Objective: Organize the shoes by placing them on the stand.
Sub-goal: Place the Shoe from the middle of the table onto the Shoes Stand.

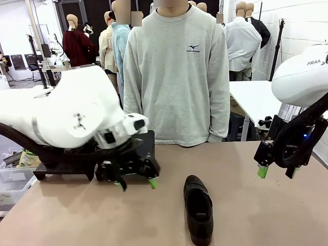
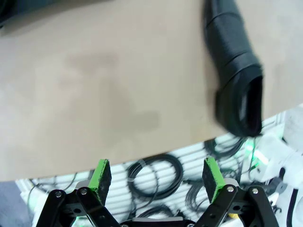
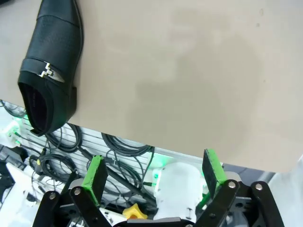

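The tan matte tabletop (image 1: 246,215) filled the lower half of the front view, with a person in a light grey sweatshirt (image 1: 177,72) standing behind its far edge at centre. The matte black low stand (image 1: 146,148) sat at the left, mostly hidden behind the white left arm, so its top and any load could not be made out. One black glossy leather dress shoe (image 1: 198,209) lay on the table at lower centre, toe toward the person; in the right wrist view (image 3: 47,66) it showed a metal buckle strap at upper left, and in the left wrist view (image 2: 236,71) it was blurred. The left gripper (image 1: 137,184) hung with jaws spread and empty just left of the shoe; the right gripper (image 1: 277,173) hovered likewise spread and empty at right.
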`<state>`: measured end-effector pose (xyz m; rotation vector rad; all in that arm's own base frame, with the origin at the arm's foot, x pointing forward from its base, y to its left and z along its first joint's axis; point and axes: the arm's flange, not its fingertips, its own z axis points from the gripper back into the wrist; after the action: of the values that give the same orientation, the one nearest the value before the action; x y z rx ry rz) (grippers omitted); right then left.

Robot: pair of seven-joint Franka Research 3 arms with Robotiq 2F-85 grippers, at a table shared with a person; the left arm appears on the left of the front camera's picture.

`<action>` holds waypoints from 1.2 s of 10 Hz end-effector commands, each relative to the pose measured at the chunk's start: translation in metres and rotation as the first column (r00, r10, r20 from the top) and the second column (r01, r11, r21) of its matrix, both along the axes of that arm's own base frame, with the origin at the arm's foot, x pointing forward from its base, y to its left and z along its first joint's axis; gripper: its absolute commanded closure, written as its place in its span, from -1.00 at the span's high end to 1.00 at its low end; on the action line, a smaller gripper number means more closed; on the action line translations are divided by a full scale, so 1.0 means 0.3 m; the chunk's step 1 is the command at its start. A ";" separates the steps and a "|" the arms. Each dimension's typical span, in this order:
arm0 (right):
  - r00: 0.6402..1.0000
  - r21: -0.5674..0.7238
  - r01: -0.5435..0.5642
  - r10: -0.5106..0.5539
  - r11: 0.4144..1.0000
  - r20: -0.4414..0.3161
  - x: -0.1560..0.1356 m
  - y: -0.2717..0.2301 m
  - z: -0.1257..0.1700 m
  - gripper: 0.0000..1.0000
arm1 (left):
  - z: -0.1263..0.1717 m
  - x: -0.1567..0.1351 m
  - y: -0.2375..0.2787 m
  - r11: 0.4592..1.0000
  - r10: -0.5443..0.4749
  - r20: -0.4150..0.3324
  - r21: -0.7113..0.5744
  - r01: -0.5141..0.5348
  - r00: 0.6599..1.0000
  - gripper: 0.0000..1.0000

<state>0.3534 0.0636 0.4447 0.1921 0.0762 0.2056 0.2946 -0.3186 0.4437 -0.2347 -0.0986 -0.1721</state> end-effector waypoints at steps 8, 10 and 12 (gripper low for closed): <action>1.000 -0.025 -0.021 0.021 0.999 -0.003 -0.002 0.005 0.009 1.00 | -0.103 0.001 -0.402 0.961 0.207 0.074 0.172 -0.217 0.976 1.00; 1.000 -0.025 -0.021 0.021 0.999 -0.003 -0.002 0.005 0.009 1.00 | -0.115 -0.004 -0.428 0.965 0.214 0.034 0.147 -0.217 0.976 1.00; 1.000 -0.025 -0.021 0.021 0.999 -0.003 -0.002 0.005 0.009 1.00 | -0.129 -0.010 -0.451 0.967 0.220 -0.032 0.138 -0.214 0.975 1.00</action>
<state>0.3530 0.0674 0.4456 0.1820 0.0764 0.2169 0.2906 -0.4471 0.4021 -0.0811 -0.0933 0.0164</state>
